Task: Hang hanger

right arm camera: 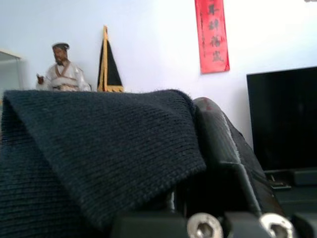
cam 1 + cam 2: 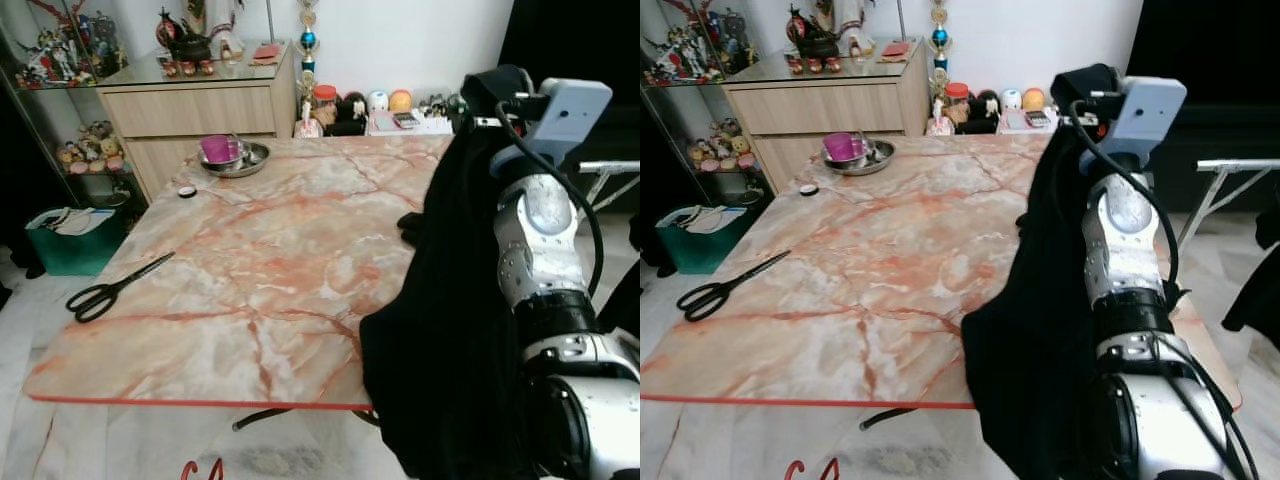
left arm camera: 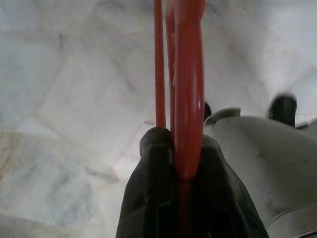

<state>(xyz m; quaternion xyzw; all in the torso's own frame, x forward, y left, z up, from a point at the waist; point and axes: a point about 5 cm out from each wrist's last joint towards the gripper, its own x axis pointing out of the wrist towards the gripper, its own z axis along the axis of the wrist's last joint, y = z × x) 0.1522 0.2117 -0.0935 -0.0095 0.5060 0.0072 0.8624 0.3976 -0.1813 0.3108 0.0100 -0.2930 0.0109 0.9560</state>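
Your left gripper (image 3: pixel 181 173), closest to its wrist cam, has both black fingers (image 3: pixel 148 188) clamped tight on a red hanger (image 3: pixel 188 89), w/ pale marble floor (image 3: pixel 74 99) behind. From the head cam, going left to right: black scissors (image 2: pixel 112 288) lie near the left edge of the marble table (image 2: pixel 270 260); a purple cup (image 2: pixel 216 149) sits in a metal bowl (image 2: pixel 240 160) at the far side. At right, your raised right arm (image 2: pixel 545 270) carries a black garment (image 2: pixel 440 330) draped down over the table edge. Right gripper (image 1: pixel 218 148) is half covered by the knit cloth; can't tell how its jaws stand.
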